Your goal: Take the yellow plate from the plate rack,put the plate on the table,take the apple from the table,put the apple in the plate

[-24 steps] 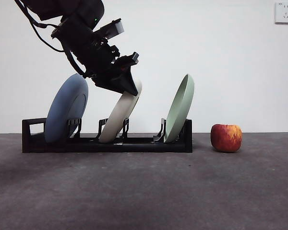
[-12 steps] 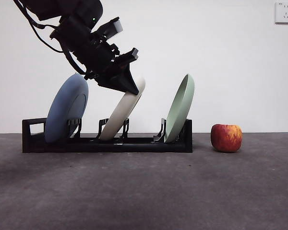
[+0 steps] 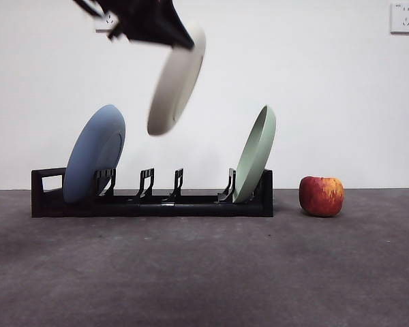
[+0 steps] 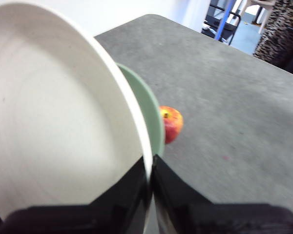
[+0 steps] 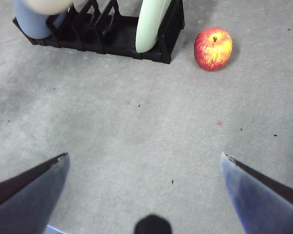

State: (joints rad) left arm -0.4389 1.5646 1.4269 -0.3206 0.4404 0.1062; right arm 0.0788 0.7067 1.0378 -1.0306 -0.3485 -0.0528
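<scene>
The left gripper (image 3: 180, 37) pinches the rim of the matte cream plate (image 3: 177, 82), hanging tilted above the black pronged rack (image 3: 157, 203). Setting it flat on bare grey table (image 3: 204, 272), short of the round red apple (image 3: 321, 196) at right, looks wisest. The right gripper (image 5: 144, 180) waits, jaws wide, holding nothing.

Matte yellow plate (image 3: 176, 80), black plastic plate rack (image 3: 150, 197), mottled grey table (image 3: 204, 266).
</scene>
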